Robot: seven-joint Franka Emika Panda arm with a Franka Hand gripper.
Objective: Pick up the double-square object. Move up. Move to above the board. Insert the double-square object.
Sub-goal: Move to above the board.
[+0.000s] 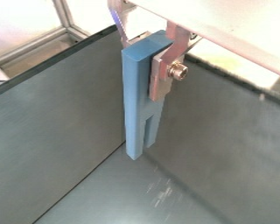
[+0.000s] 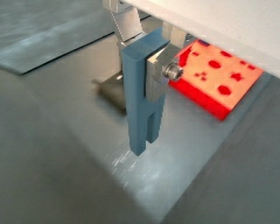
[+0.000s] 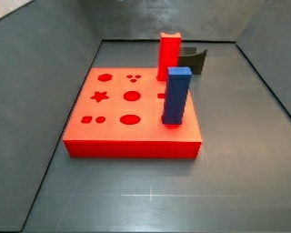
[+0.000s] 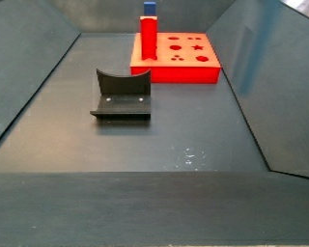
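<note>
A tall red block (image 3: 170, 50) stands upright at the back, a blue block (image 3: 176, 95) upright nearer the front. The dark fixture (image 4: 121, 95) sits apart on the grey floor (image 4: 183, 135), enclosed by grey walls (image 3: 39, 64).

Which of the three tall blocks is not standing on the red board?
The light-blue forked bar: the gripper, above the floor, clamps it. The red block and dark-blue block stand on the board.

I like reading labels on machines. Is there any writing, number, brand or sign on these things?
None can be read in any view.
The board bears only cut shapes: a star, circles, small holes.
The blue piece in the gripper, the upright blocks and the fixture are plain.
</note>
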